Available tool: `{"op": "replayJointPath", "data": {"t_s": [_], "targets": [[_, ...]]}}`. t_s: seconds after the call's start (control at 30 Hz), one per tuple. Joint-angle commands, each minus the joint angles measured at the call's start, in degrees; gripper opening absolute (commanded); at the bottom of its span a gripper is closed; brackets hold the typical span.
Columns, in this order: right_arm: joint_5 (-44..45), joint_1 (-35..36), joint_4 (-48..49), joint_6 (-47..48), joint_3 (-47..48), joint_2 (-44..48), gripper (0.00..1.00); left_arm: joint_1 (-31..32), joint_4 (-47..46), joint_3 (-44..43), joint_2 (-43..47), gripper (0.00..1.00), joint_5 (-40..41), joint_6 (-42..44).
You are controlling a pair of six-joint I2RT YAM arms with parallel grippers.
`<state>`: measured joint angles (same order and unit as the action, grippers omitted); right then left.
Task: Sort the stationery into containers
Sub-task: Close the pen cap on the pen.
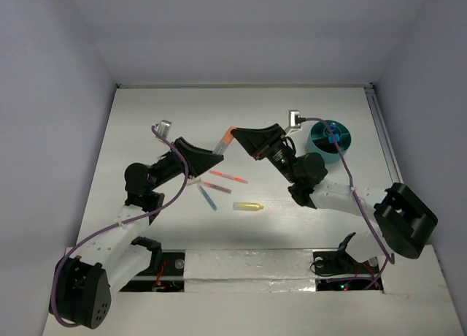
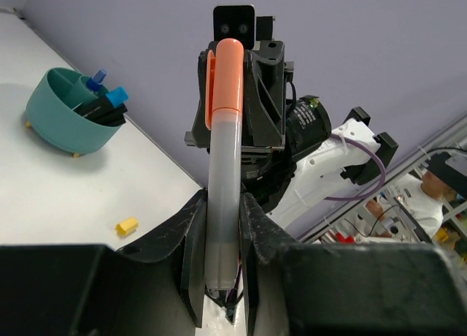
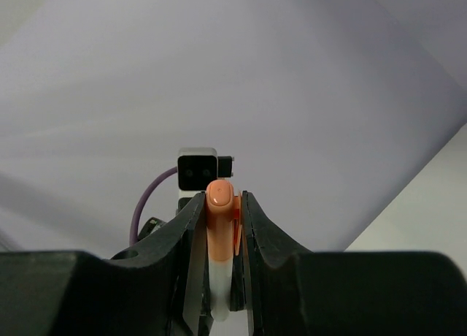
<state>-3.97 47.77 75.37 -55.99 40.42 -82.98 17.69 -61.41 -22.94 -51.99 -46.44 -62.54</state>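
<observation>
A marker with a pale grey barrel and an orange cap (image 1: 225, 139) hangs above the table between both arms. My left gripper (image 1: 217, 155) is shut on its barrel (image 2: 222, 168), with the jaws pressed on both sides. My right gripper (image 1: 239, 136) is shut on the orange cap (image 3: 220, 215). The teal cup (image 1: 318, 142) stands at the right rear, behind the right arm. In the left wrist view the cup (image 2: 58, 131) holds blue-capped and black markers.
On the table below the arms lie two pink pens (image 1: 226, 177), a blue pen (image 1: 208, 197) and a yellow highlighter (image 1: 248, 206). A small yellow piece (image 2: 127, 225) shows in the left wrist view. White walls enclose the table.
</observation>
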Motion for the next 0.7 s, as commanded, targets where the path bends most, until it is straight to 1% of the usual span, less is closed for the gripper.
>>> {"op": "replayJointPath", "data": {"t_s": [0.0,0.1,0.2,0.3,0.43,0.63,0.67], "targets": [[-11.33,3.21,-3.83,4.74,-0.26,4.05,0.00,-0.82,-2.13,-4.39,-0.66,0.00,6.27,1.72],[-13.86,3.73,-9.18,5.45,1.40,3.71,0.00,-0.82,-4.32,-5.18,-1.54,0.00,6.18,0.32],[-15.89,3.74,-9.19,4.05,1.94,1.60,0.00,-0.82,-4.69,-6.33,-2.42,0.00,5.57,-0.38],[-15.90,4.26,-9.37,4.04,1.41,1.07,0.00,-0.82,-4.86,-6.42,-2.42,0.00,5.57,-0.65],[-16.16,5.49,-12.35,5.62,2.20,0.72,0.00,-0.82,-5.83,-6.59,-2.51,0.00,5.39,-1.35],[-15.72,7.60,-15.16,7.29,1.68,-0.60,0.00,-0.82,-6.09,-9.05,-2.59,0.00,5.39,-1.79],[-15.55,8.99,-15.60,7.47,1.59,-1.21,0.00,-0.82,-5.83,-10.27,-2.59,0.00,4.87,-1.71]]}}
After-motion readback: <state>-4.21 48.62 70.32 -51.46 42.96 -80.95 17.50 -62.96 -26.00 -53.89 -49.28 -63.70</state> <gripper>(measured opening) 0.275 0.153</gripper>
